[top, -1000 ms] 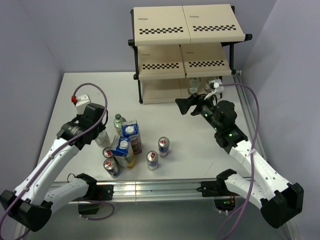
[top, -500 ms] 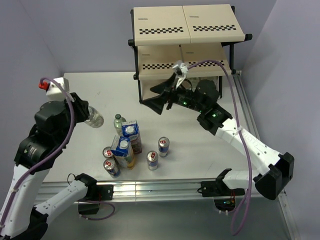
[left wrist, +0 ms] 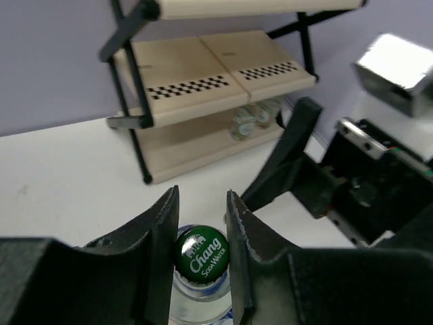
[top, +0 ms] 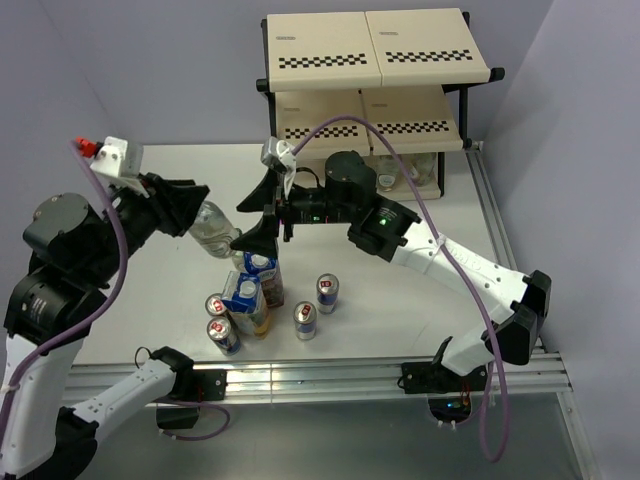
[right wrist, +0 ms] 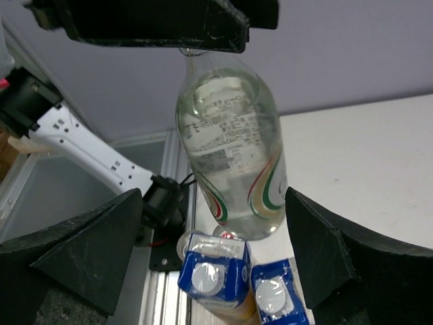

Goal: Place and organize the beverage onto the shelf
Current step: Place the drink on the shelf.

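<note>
My left gripper (top: 196, 212) is shut on the green-capped neck of a clear bottle (top: 215, 230) and holds it tilted in the air above the table; the cap (left wrist: 201, 252) sits between its fingers. My right gripper (top: 240, 224) is open, its jaws wide on either side of the bottle's lower end (right wrist: 230, 156), not touching. Below stand the two blue-and-white cartons, with several blue-and-silver cans (top: 327, 293) around them. The shelf (top: 375, 60) stands at the back, with two clear bottles (top: 385, 180) on its bottom board.
Another bottle is partly hidden behind my right gripper's lower finger, next to the cartons. The cartons' white caps (right wrist: 213, 274) lie right under the held bottle. The metal rail (top: 320, 375) runs along the table's near edge.
My left arm has lifted the bottle off the table. My right arm has swung left from the shelf, and its open jaws now flank the bottle's lower end.
</note>
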